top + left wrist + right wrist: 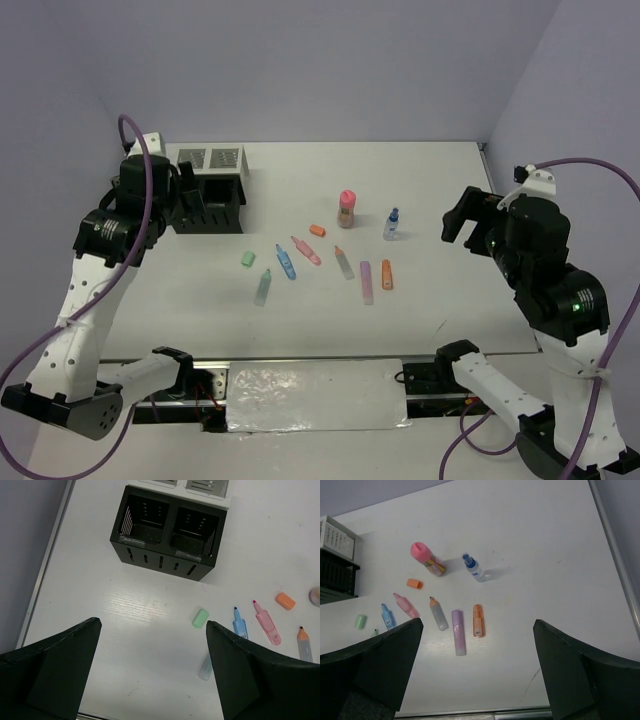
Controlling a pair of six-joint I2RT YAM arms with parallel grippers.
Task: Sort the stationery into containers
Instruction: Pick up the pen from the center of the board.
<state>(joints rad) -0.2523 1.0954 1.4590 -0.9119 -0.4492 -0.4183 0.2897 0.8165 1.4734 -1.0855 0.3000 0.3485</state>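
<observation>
The black organizer (210, 190) stands at the far left, its compartments empty in the left wrist view (167, 532). Markers lie loose mid-table: mint (263, 287), blue (286, 261), pink (306, 250), grey with an orange tip (343, 262), purple (366, 282), orange (387, 274). A green stub (248, 259) and an orange stub (317, 230) lie among them. A pink-capped tan bottle (347, 208) and a blue-capped clear bottle (391, 224) stand behind. My left gripper (152, 622) is open and empty, held above the table near the organizer. My right gripper (477, 621) is open and empty, high at the right.
White mesh-rimmed compartments (212, 158) sit at the organizer's back. The table's left edge (47, 570) runs close to the organizer. The right edge (615, 555) lies beyond the bottles. A foil-covered strip (315, 395) lies at the near edge between the arm bases.
</observation>
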